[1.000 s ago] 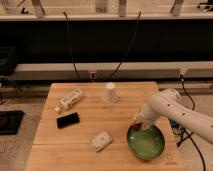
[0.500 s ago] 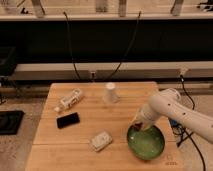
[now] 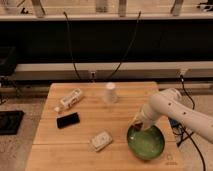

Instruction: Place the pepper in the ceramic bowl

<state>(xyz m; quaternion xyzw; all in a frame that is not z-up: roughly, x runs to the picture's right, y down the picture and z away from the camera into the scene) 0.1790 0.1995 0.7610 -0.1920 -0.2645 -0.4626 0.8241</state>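
The gripper (image 3: pixel 138 125) on the white arm hangs over the rear-left rim of the wide, glossy green ceramic bowl (image 3: pixel 149 145), which sits by the near right corner of the pale wooden counter (image 3: pixel 117 117). The small red-brown pepper (image 3: pixel 135 121) shows as a smudge at its tip, but I cannot tell whether the gripper is clamped on it. The pepper is probably light, smooth-skinned and slightly yielding, so it is best held gently across its thickest part.

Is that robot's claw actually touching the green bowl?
Cannot tell. In the camera view the claw sits over the left rim of the ceramic bowl and overlaps it, but neither contact nor a gap shows plainly.
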